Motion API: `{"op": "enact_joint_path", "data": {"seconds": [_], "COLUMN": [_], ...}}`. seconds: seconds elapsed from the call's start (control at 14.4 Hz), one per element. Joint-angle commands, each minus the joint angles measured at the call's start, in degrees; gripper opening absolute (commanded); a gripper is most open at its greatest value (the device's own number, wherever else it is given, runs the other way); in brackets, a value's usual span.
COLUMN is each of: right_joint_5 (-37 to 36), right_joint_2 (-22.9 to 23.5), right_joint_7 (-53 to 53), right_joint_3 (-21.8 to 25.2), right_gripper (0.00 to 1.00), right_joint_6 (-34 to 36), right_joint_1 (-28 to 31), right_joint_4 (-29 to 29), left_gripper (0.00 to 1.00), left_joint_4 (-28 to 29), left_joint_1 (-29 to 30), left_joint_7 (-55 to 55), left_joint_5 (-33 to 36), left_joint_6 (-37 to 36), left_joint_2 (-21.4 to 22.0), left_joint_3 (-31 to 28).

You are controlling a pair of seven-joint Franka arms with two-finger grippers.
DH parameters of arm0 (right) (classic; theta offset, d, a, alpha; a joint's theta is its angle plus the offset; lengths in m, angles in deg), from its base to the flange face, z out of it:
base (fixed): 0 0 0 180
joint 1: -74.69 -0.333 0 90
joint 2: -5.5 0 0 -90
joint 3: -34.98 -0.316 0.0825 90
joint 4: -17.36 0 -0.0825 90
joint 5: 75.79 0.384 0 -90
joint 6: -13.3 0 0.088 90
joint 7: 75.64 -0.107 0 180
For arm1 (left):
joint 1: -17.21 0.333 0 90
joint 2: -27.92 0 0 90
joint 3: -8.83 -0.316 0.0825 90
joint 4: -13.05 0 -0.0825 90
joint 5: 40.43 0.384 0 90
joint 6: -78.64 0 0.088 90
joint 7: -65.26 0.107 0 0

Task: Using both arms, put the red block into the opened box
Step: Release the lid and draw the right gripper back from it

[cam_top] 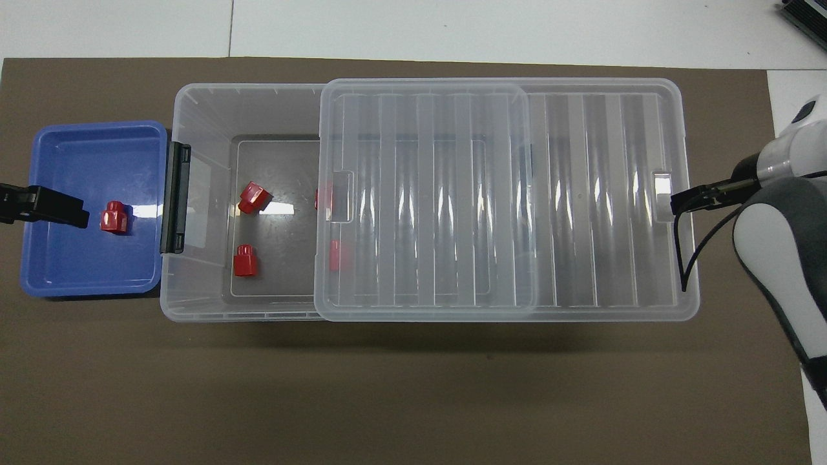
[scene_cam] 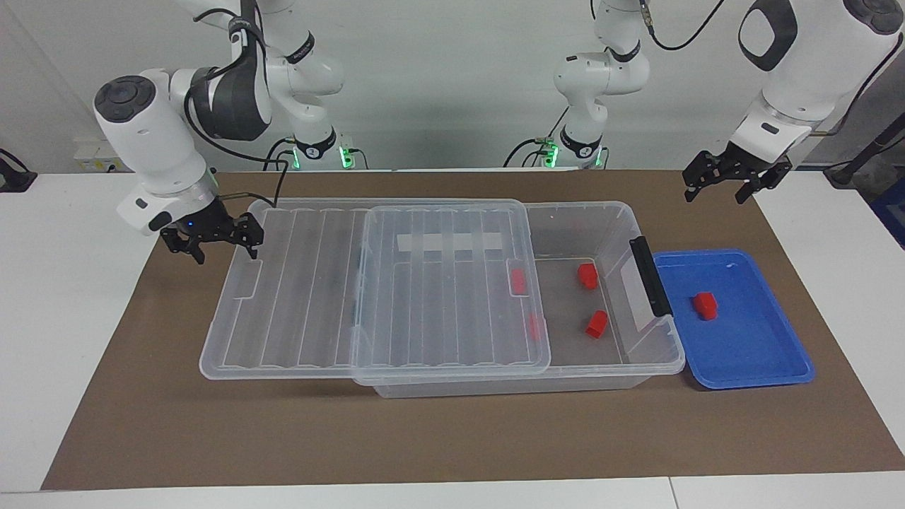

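- Looking at the table, we see the box (scene_cam: pixel 601 233) with its lid (scene_cam: pixel 375 283) slid toward the right gripper (scene_cam: pixel 212 237), which hangs with wide jaws just beside the lid's end.
- We see the blue tray (scene_cam: pixel 763 360) below the left gripper (scene_cam: pixel 732 180), also wide, holding nothing.
- We see the red block (scene_cam: pixel 705 305) in this tray.
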Motion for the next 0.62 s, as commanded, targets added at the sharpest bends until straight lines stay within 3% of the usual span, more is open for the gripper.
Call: {"op": "enact_joint_path", "data": {"seconds": [0.0,0.42,0.55], "right_joint_5": [0.1,0.3,0.8], "right_joint_2": [-1.8,-2.3,-2.4], "right_joint_7": [-7.9,-14.5,-17.6], "right_joint_3": [-0.3,-0.1,0.0], "right_gripper": [1.00,1.00,1.00], "right_joint_6": [0.1,8.9,8.8], "right_joint_1": [-1.6,-2.5,-2.1], "right_joint_4": [0.2,-8.9,-9.9], "left_gripper": [1.00,1.00,1.00], "left_joint_4": [0.9,0.9,0.9], "left_joint_1": [-0.1,-0.1,-0.1], "left_joint_7": [-0.7,-0.7,-0.7], "left_joint_5": [1.0,1.0,1.0], "left_joint_6": [0.0,0.0,0.0], "left_joint_2": [1.0,1.0,1.0], "left_joint_3": [0.0,0.0,0.0]}}
